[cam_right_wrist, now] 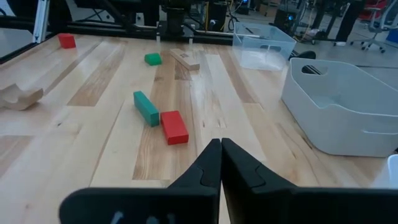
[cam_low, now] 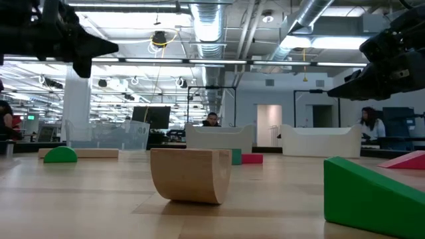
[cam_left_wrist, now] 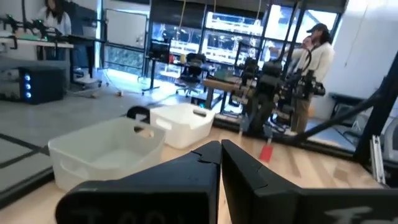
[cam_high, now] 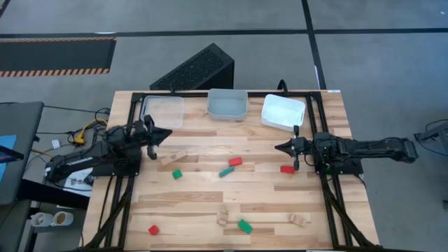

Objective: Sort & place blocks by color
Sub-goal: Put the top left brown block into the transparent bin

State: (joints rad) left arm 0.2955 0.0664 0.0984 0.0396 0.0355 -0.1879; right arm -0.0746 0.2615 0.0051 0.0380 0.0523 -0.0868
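Observation:
Small blocks lie scattered flat on the wooden table point(cam_high: 231, 196): a light wood brick point(cam_high: 175, 157), a small green piece point(cam_high: 177, 173), a green brick point(cam_high: 226, 171) beside a red brick point(cam_high: 235, 161), and a red block point(cam_high: 287, 169). Near the front edge lie a red cube point(cam_high: 153, 229), a wood arch point(cam_low: 189, 174), a green wedge point(cam_low: 372, 192) and another wood piece point(cam_high: 299, 220). My left gripper point(cam_high: 166, 134) hovers shut at the table's left side, above the wood brick. My right gripper point(cam_high: 278, 148) hovers shut at the right side, beside the red block.
Three trays stand along the far edge: a clear one point(cam_high: 162, 110) at left, a grey one point(cam_high: 227, 103) in the middle, a white one point(cam_high: 283, 112) at right. A black box point(cam_high: 196, 68) sits on the floor behind. People show in the room beyond.

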